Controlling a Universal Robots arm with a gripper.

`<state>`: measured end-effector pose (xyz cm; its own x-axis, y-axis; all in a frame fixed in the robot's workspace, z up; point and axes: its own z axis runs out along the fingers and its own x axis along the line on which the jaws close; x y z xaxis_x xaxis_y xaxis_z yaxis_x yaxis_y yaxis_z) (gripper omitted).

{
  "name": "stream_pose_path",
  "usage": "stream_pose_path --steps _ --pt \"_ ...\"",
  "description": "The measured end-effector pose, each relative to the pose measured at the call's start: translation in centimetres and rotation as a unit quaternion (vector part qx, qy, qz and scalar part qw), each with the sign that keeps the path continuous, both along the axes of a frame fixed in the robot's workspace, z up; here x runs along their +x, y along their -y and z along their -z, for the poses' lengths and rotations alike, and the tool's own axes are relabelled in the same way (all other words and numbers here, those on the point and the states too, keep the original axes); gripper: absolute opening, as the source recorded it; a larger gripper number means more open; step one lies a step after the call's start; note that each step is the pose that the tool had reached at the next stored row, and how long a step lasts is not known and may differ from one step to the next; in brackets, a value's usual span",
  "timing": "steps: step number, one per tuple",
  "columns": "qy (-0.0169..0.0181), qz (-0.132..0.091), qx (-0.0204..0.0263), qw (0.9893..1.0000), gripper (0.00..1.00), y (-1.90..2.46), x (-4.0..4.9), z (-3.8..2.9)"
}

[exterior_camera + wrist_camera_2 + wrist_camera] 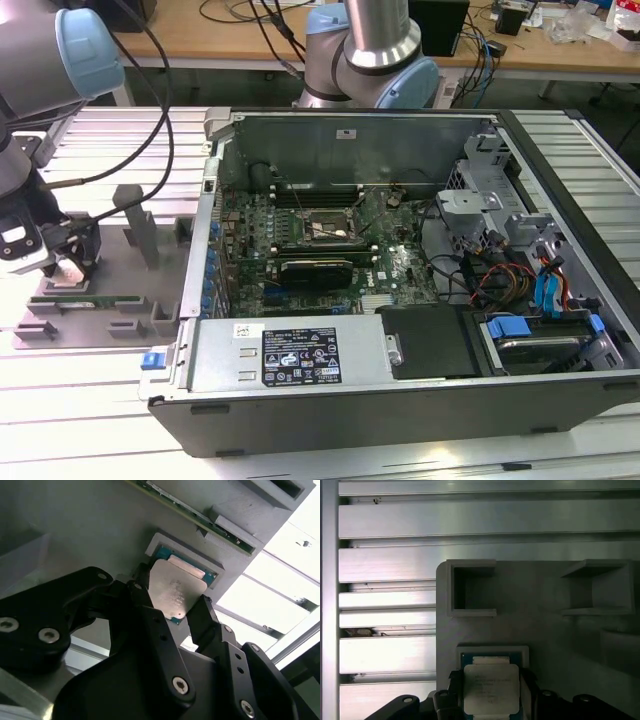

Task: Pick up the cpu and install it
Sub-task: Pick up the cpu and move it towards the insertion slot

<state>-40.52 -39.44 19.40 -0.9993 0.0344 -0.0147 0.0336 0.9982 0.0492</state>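
The cpu (491,687) sits at its recess near one edge of the grey fixture plate (545,625), gripper (173,605) fingers (142,600) pinching its opposite sides, so I want an even squeeze, chip level, no twisting.

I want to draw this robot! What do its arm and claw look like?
The arm is round silvery-grey tube with light-blue caps at the joints, and black cables loop alongside it. The claw is black, built from chunky links dotted with small silver screws.
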Motion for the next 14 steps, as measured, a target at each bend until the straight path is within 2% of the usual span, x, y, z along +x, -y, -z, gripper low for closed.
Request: stream_pose_path --steps 2,5,9,14 --pt "0.0000 0.000 0.0000 1.0000 0.54 0.00 0.00 -0.56" --pt "0.0000 0.000 -0.0003 1.0000 0.54 0.00 0.00 -2.61" --pt "0.0000 0.000 -0.0004 1.0000 0.54 0.00 0.00 -2.79" --pt "-0.0001 0.000 -0.0023 1.0000 0.54 0.00 0.01 -5.08"
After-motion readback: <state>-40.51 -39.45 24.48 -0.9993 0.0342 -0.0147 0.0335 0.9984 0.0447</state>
